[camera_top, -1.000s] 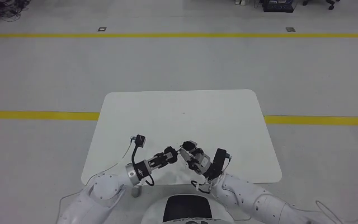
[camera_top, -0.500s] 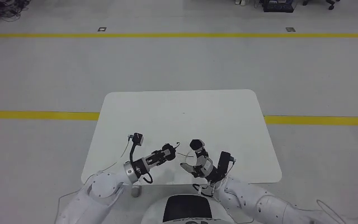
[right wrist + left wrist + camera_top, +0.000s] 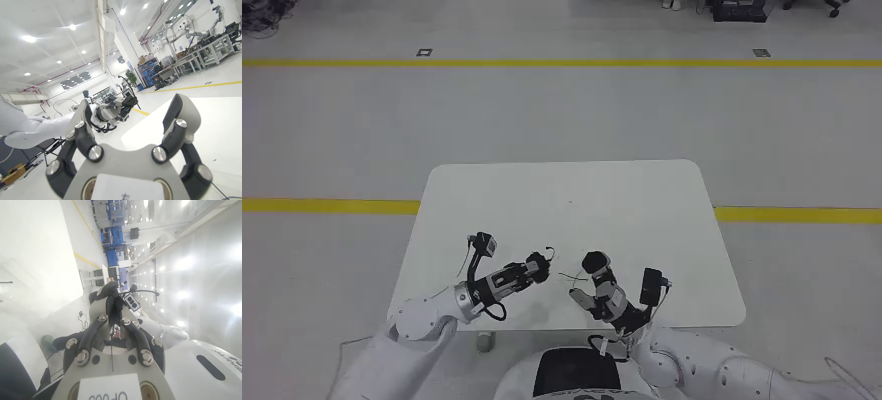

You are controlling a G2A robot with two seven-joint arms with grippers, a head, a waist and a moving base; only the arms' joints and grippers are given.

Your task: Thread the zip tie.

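The zip tie (image 3: 548, 254) is a thin black strip sticking out of my left gripper (image 3: 539, 265), which is shut on it above the near half of the white table (image 3: 642, 200). In the right wrist view the same strip (image 3: 136, 103) crosses the left gripper's tips (image 3: 130, 106). In the left wrist view the fingers (image 3: 105, 306) are pressed together on a dark strip. My right gripper (image 3: 583, 279) hovers a short way to the right of the left one, open and holding nothing; its ribbed pads (image 3: 172, 109) stand wide apart.
The table's near edge (image 3: 542, 326) lies just below both grippers. Yellow floor lines (image 3: 332, 206) run past the table's sides. Racks and benches (image 3: 189, 56) stand far off in the room.
One second ago the two grippers met tip to tip. Since then the right gripper has drawn back to the right and the left has shifted left with the zip tie.
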